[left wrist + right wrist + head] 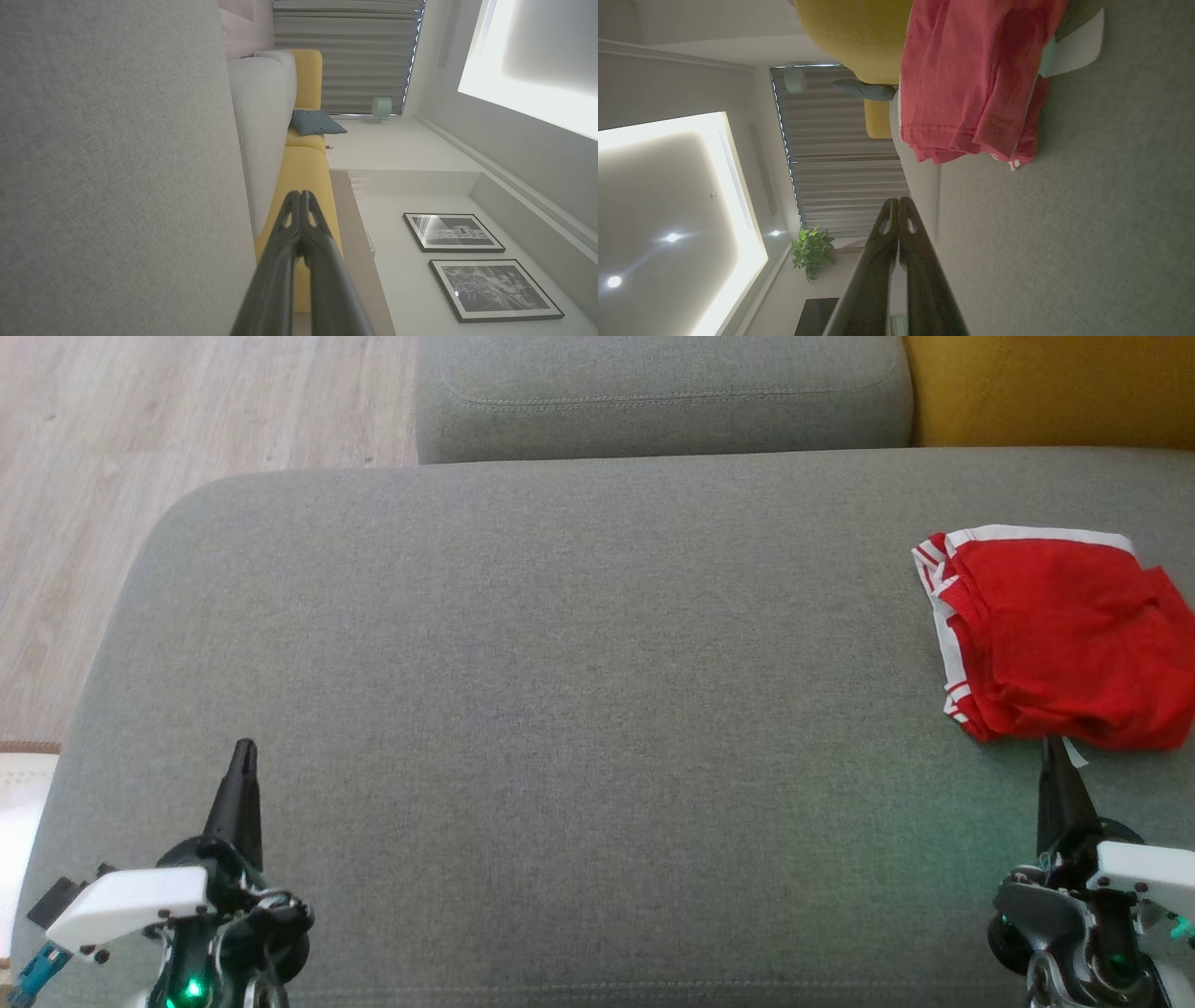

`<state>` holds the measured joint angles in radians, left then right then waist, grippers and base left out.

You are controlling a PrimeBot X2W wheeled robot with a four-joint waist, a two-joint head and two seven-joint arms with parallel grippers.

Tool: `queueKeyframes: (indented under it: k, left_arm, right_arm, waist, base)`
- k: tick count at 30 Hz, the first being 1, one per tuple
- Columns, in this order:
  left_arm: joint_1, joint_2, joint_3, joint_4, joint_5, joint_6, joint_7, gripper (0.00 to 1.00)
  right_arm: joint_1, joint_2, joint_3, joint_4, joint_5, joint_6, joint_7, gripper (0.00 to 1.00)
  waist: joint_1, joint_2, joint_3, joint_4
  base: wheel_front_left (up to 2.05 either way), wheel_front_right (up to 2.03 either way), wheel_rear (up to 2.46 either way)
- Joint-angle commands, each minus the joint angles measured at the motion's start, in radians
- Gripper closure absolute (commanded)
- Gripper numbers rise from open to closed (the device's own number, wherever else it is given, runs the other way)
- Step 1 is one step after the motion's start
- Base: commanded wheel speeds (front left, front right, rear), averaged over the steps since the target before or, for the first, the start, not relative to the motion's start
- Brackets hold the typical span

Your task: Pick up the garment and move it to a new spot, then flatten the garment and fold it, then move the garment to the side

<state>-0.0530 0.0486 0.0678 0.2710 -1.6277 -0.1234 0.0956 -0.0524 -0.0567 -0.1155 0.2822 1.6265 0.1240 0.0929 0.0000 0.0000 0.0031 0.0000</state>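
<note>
Grey sofa seat (560, 663) | red garment (1060, 644), white trim, folded in layers, just ahead of right gripper (1051, 747) tips, contact unclear | right gripper fingers pressed together, empty | left gripper (245, 751) well apart from garment, fingers pressed together, empty | yellow cushion (1055, 392) beyond garment

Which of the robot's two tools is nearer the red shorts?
The right tool, at the head view's lower right: its tip is close to the near edge of the red shorts. The left tool sits far across the grey cushion.
</note>
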Motion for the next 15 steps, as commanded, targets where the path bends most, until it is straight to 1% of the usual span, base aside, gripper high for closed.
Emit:
queueKeyframes:
  k: [1, 15]
  left_arm:
    - [-0.054, 0.011, 0.034, -0.026, 0.009, -0.007, 0.008, 1.00]
    - [-0.054, 0.009, 0.036, -0.026, 0.011, -0.007, 0.010, 1.00]
  right_arm:
    - [-0.054, -0.005, 0.017, -0.038, -0.005, 0.007, 0.008, 1.00]
    - [-0.054, -0.003, 0.014, -0.038, -0.008, 0.007, 0.010, 1.00]
  waist:
    - [0.0000, 0.0000, 0.000, 0.000]
    - [0.0000, 0.0000, 0.000, 0.000]
  base:
    - [0.00, 0.00, 0.00]
    - [0.00, 0.00, 0.00]
